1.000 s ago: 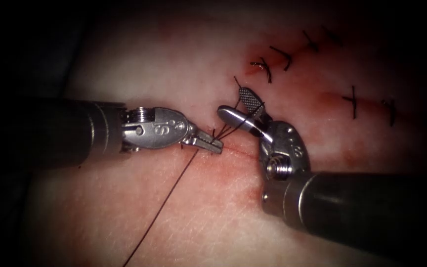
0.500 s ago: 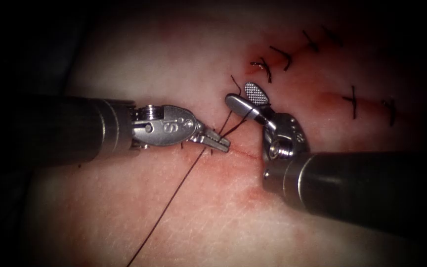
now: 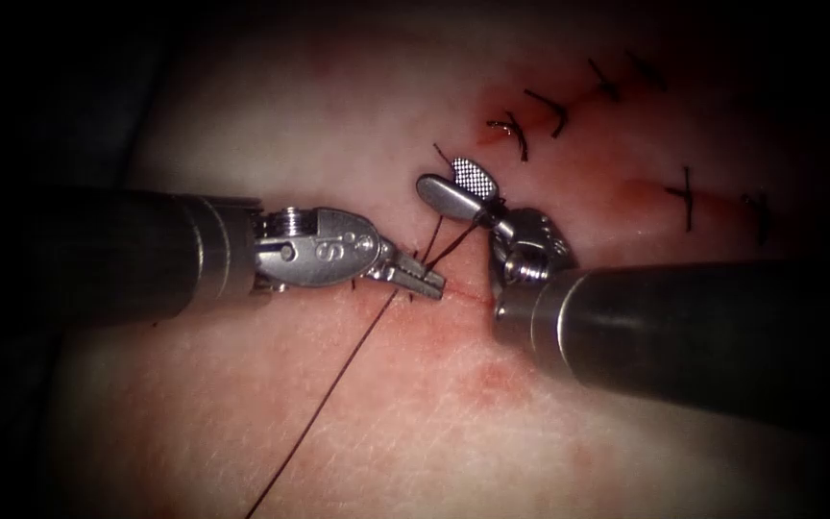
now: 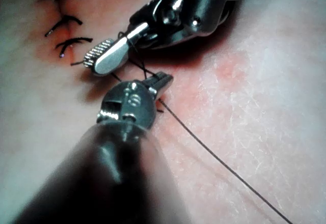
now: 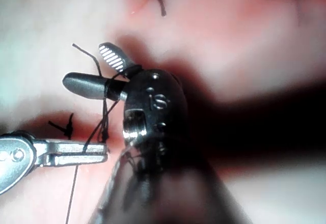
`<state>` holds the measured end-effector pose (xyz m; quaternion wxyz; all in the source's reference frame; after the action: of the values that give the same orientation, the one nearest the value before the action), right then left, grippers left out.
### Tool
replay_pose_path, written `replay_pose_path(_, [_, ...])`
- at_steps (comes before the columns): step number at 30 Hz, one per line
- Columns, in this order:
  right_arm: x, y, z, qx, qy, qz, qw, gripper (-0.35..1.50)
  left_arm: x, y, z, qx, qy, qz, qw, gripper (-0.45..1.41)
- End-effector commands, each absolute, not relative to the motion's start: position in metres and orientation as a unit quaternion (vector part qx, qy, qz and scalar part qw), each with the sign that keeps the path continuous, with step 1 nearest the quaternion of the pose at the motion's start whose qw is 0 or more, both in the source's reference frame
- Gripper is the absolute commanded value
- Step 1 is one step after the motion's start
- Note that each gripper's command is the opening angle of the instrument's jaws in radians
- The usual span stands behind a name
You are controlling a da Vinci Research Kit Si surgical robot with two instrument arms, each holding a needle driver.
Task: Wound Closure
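Right pincer shifted left, open, thread looped; left pincer grips thread.

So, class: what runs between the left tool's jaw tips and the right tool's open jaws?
Dark thread spans from the left tool, shut on it, to the right tool, looping around its jaws; endoscope view shows it.

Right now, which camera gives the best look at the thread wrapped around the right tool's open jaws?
The right wrist view: the thread crosses the right tool at its open jaws. The endoscope view shows it running to the left tool; the left wrist view is more cluttered.
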<state>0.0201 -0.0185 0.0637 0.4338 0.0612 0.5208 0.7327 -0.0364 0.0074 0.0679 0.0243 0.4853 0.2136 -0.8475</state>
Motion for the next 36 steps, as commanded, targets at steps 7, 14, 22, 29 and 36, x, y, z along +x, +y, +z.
replay_pose_path(7, [0.0212,-0.019,0.064,0.053,0.512,0.725,0.458,-0.35,-0.0368,0.007,0.069,0.487,0.215,-0.846,0.026,-0.45])
replay_pose_path(14, [0.0217,-0.019,0.063,0.005,0.518,0.691,0.504,-0.35,-0.0361,0.007,0.069,0.488,0.217,-0.845,0.029,-0.45])
replay_pose_path(22, [0.0219,-0.02,0.062,-0.012,0.537,0.662,0.523,-0.35,-0.0347,0.009,0.068,0.485,0.229,-0.844,0.015,-0.45])
replay_pose_path(29, [0.0218,-0.022,0.062,-0.024,0.548,0.643,0.534,-0.35,-0.032,0.013,0.069,0.484,0.219,-0.847,-0.011,-0.45])
replay_pose_path(36, [0.0222,-0.024,0.062,-0.026,0.556,0.635,0.535,-0.35,-0.0302,0.019,0.072,0.489,0.199,-0.847,-0.055,-0.45])
